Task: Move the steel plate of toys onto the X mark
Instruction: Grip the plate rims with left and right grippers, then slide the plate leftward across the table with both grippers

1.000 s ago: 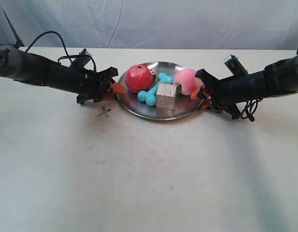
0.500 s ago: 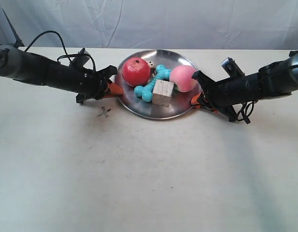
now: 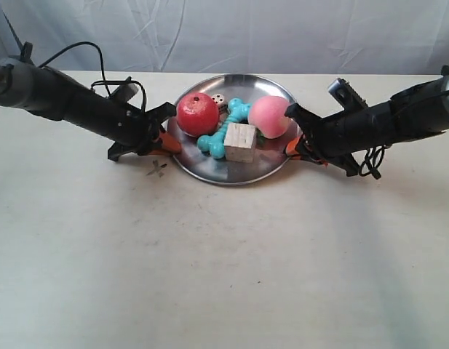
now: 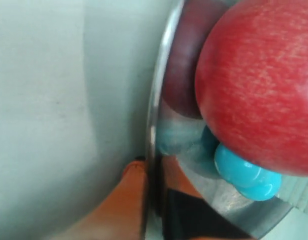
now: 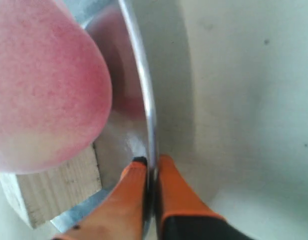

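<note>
Gripping the steel plate (image 3: pixel 231 173) at opposite rims: left end effector (image 4: pixel 146 167) closed on the edge beside the red fruit (image 3: pixel 197 114), right end effector (image 5: pixel 153 167) closed on the edge beside the pink peach (image 3: pixel 269 116), with orange fingers (image 5: pixel 176 195) either side of the metal; placed toward the far side of the tabletop (image 3: pixel 224 276), not over the target; whether raised clear of the surface, hard to tell; carrying five toys, one of each: red fruit, pink peach, turquoise dumbbell (image 3: pixel 223 131), wooden cube (image 3: pixel 240 142), white die (image 3: pixel 219 98); marked just beside the plate's rim on the left arm's side, a shade nearer the exterior camera than that end effector: one X mark (image 3: pixel 157 169), far closer to the left arm than the right; calling, by the look of it, for a short joint shift toward the left arm and slightly camera-ward, held level lest the round toys roll.
</note>
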